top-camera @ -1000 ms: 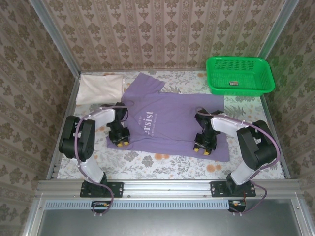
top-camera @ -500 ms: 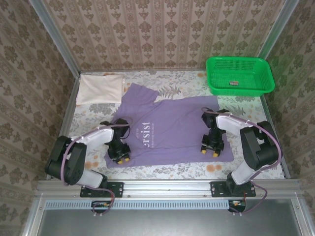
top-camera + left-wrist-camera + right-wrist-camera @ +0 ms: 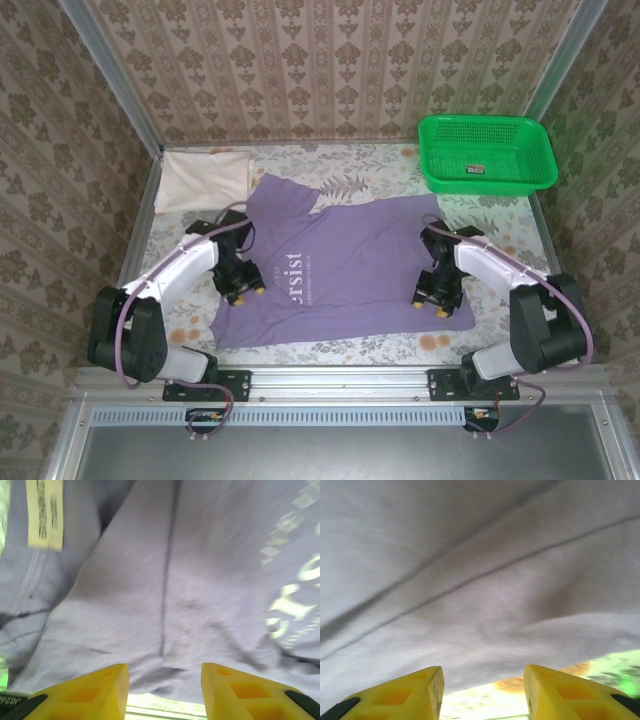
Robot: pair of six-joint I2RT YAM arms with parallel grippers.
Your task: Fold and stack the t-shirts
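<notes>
Purple t-shirt (image 3: 350, 262) drawn nearer; left gripper (image 3: 248, 293) and right gripper (image 3: 430, 306) now gape

ITEM purple shirt (image 3: 350, 262) | TEXT white chest print (image 3: 293, 268) reads "ersist", first letters not visible, finer line alongside too small to read | PLACE just right of left gripper (image 3: 248, 292) | ITEM cream sewn-in label (image 3: 45, 512) | TEXT dark print, too blurred to read | PLACE ahead-left of same gripper's fingers

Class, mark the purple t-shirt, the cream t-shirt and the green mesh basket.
purple t-shirt (image 3: 350, 262), top external view, middle of its body.
cream t-shirt (image 3: 205, 178), top external view, middle of the cloth.
green mesh basket (image 3: 490, 185), top external view, its near wall.
</notes>
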